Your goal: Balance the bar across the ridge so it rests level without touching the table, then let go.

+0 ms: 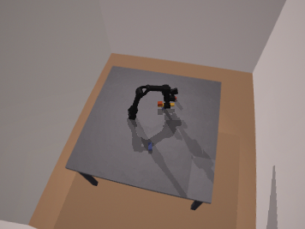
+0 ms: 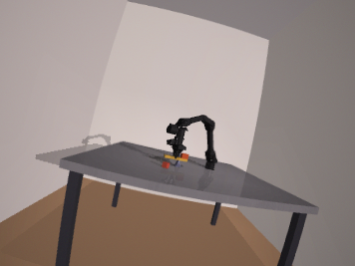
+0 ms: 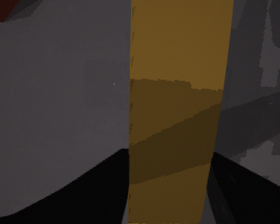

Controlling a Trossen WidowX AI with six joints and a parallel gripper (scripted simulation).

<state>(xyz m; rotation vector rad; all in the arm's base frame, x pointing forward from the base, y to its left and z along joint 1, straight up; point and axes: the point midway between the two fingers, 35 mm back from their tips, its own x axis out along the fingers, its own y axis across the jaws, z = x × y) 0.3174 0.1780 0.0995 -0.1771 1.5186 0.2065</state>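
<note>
Grey table (image 1: 107, 155), brown floor (image 1: 56, 198), pale walls; claw (image 1: 167, 105) clamped on yellow bar (image 3: 178, 66).

Grey square table (image 1: 107, 155) on dark legs (image 2: 68, 215), standing on a brown wood-toned floor (image 1: 56, 198) in a room corner; the floor shows as a band along the table's left, far and right sides. Plain off-white walls (image 2: 175, 81) meet just behind the table's far edge, the wall to its right brighter than the one to its left. Light falls from behind the table, casting long grey shadows (image 1: 188, 147) across the tabletop towards its near right corner, with a faint shadow on the wall to its right.
</note>
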